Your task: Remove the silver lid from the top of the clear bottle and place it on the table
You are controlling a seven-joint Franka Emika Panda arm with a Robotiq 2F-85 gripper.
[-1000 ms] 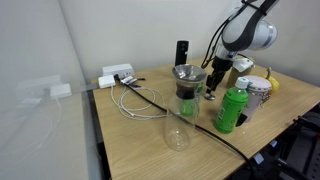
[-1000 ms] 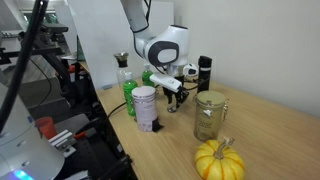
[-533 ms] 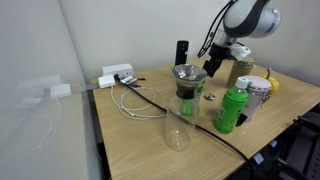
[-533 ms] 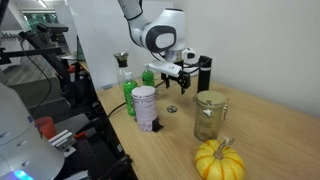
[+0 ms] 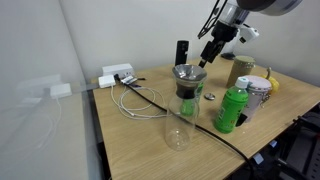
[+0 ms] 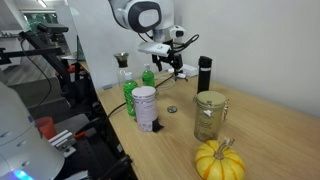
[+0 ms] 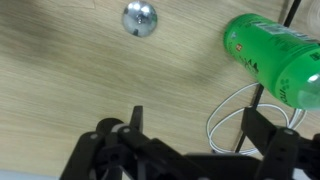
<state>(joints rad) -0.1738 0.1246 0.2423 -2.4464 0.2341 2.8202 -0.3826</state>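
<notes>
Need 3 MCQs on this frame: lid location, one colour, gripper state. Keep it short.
1. Where is the lid?
A) on the table
B) on the floor
C) in the gripper

2. The bottle in the wrist view is:
A) red
B) green
C) blue

3. The gripper is:
A) shut on the lid
B) shut, empty
C) open, empty

Answers: 1 A, the lid lies on bare wood grain. 2 B, its body is bright green. 3 C, the jaws stand wide apart with nothing between them.
</notes>
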